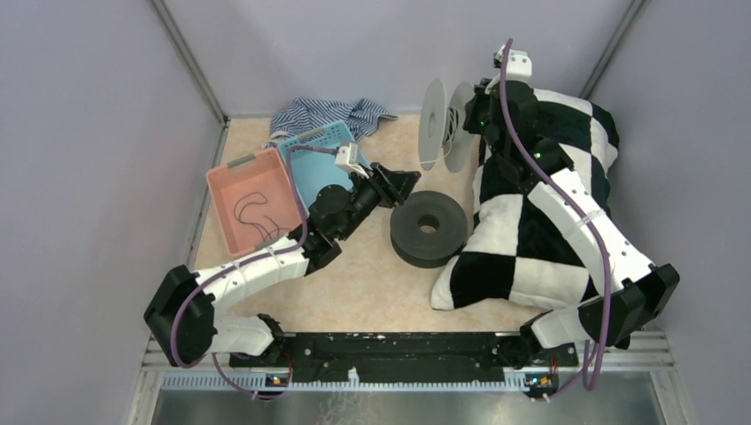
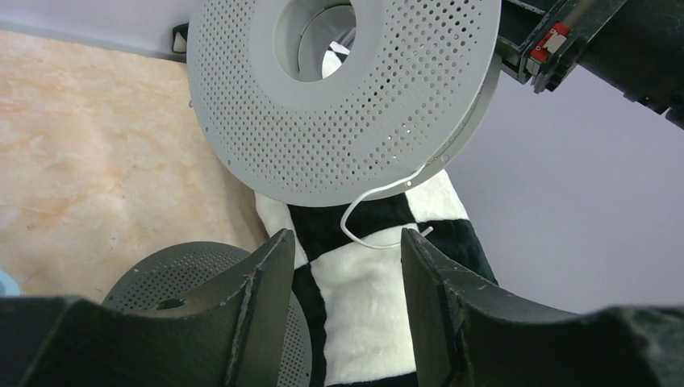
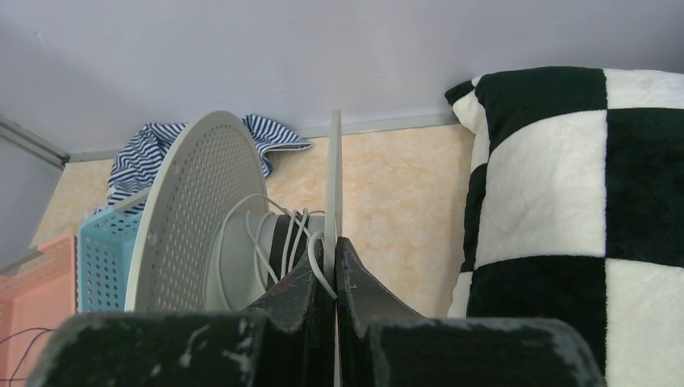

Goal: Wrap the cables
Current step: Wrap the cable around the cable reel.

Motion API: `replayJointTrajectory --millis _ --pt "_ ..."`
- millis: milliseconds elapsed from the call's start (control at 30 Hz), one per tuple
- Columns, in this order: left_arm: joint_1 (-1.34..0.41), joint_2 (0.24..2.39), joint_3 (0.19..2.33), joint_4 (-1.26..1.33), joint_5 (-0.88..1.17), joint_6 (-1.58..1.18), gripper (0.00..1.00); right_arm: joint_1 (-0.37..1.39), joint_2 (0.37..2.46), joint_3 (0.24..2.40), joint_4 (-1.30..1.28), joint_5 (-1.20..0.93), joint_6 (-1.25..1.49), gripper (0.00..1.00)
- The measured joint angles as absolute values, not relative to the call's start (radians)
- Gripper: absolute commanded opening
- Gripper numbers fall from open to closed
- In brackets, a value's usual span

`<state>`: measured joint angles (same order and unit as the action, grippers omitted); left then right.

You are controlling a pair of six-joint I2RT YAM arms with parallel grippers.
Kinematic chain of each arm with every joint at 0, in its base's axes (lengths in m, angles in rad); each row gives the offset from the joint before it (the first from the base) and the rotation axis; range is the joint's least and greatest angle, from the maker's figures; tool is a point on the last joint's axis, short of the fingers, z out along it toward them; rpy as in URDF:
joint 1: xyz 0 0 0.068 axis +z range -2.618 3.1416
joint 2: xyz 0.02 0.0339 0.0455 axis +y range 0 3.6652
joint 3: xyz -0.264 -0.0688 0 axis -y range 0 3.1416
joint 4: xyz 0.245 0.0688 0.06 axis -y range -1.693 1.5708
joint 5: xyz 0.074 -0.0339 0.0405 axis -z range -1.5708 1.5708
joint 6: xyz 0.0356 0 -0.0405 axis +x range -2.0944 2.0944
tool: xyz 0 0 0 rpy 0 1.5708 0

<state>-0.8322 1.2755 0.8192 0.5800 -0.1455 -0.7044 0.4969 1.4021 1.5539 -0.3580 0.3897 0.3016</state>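
A black rail [image 1: 398,350] runs along the near edge and carries both arm bases. Beyond it lies the table [image 1: 372,283], a beige, marbled top shut in by plain lilac-grey walls [image 1: 89,133] with metal posts at the far corners.

At the far left sit a pink basket [image 1: 232,181] and, just beside it, a blue basket [image 1: 305,159]. A striped cloth [image 1: 328,115] is bunched against the back wall behind them. A black spool [image 1: 429,227] lies flat near the middle, close to a black-and-white checked pillow [image 1: 540,221] that fills the right side.

The right gripper [image 1: 469,119] reaches over the pillow. Its jaws are pinched tight on the thin rim of one flange of a pale spool [image 1: 445,124], whose perforated flanges stand upright. The white cable [image 3: 266,234] is wound in several thin turns around that spool's hub. In the left wrist view its loose end [image 2: 363,214] hangs off the flange edge in a small curl over the pillow.

The left gripper [image 1: 406,181] hovers just beside the black spool, pointing toward the pale one. Its jaws stand apart with nothing between them, and the cable's end hangs just beyond its fingertips [image 2: 419,242].

The black cable [image 1: 252,212] lies in loose, thin loops on the floor of the pink basket, well apart from both grippers.
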Motion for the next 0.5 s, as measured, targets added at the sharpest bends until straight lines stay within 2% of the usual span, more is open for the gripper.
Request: replayJointTrajectory --millis 167,267,433,467,500 --pt "-0.832 1.313 0.821 0.613 -0.146 -0.704 0.45 0.497 1.402 1.554 -0.356 0.380 0.306 0.00" --pt "-0.832 1.337 0.821 0.634 -0.142 -0.706 0.36 0.497 1.402 1.554 -0.352 0.372 0.308 0.00" --pt "-0.833 1.357 0.831 0.660 -0.119 -0.701 0.05 0.497 1.402 1.554 -0.344 0.363 0.309 0.00" --pt "-0.833 1.359 0.833 0.667 -0.115 -0.701 0.00 0.497 1.402 1.554 -0.344 0.360 0.309 0.00" --pt "-0.833 1.360 0.833 0.675 -0.110 -0.702 0.00 0.497 1.402 1.554 -0.344 0.357 0.309 0.00"
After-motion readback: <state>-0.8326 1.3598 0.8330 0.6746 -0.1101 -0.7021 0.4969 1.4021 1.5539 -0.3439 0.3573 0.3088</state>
